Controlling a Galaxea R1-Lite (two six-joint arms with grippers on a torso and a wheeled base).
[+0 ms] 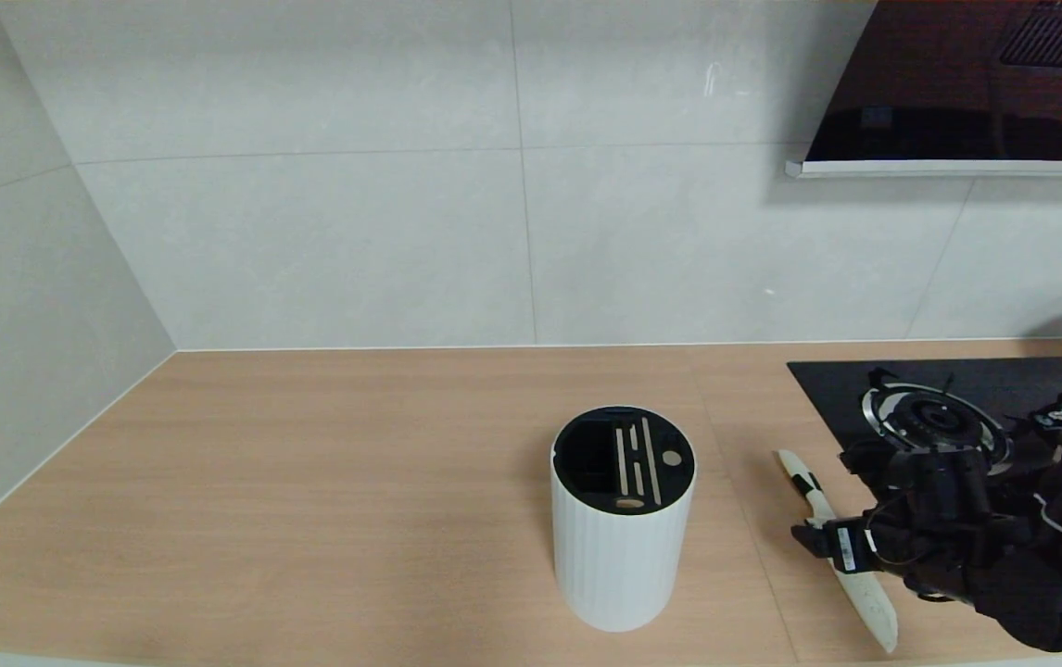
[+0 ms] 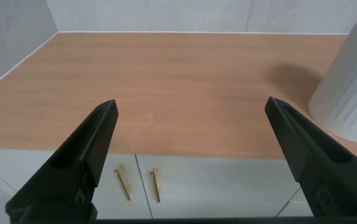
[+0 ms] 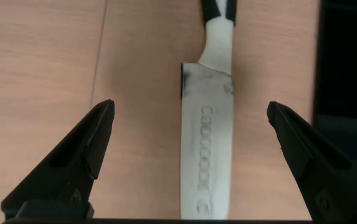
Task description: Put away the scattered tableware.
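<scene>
**Right gripper spread over the knife, left gripper spread in front of the counter**

The right gripper [image 3: 190,109] has its fingers [image 3: 94,146] wide apart, one on each side of the knife [image 3: 206,149], neither touching the blade. In the head view this gripper sits at the lower right of the frame, crossing the knife's middle.

The knife is white with black bands on its handle. It lies flat on the wooden countertop [image 1: 355,463], handle toward the wall and tip toward the front edge. It is between the white ribbed holder [image 1: 621,547], at centre bottom, and the black hob [image 1: 823,389] with its burner [image 1: 929,417] at the right.

The left gripper [image 2: 192,106] is also spread and holds nothing. It is held back in front of the counter, above cabinet doors with gold handles [image 2: 122,185].

A dark range hood [image 1: 957,93] fills the upper right.
</scene>
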